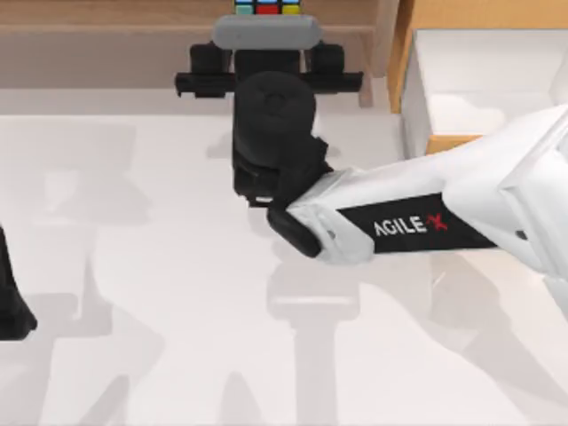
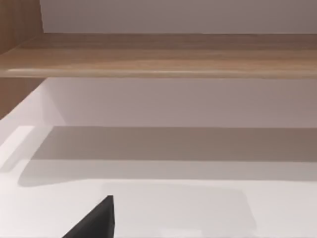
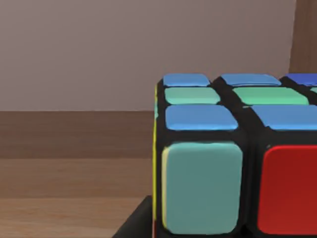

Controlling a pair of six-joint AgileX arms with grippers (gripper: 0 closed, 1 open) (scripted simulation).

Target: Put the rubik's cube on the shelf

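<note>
Shelf point(image 1: 106, 40) runs along the far edge of the surface point(image 1: 160, 266), from the left side to about centre-right. Rubik's cube point(image 1: 266, 7) sits over the shelf board, just behind the right gripper point(image 1: 266, 27). Right arm reaches in from the right side, across the surface, wrist at the shelf's front edge. Open box-like compartment point(image 1: 479, 89) stands right of the shelf's end post point(image 1: 383, 44). Left gripper point(image 1: 11, 306) is parked at the left edge, well apart from the cube.
</note>
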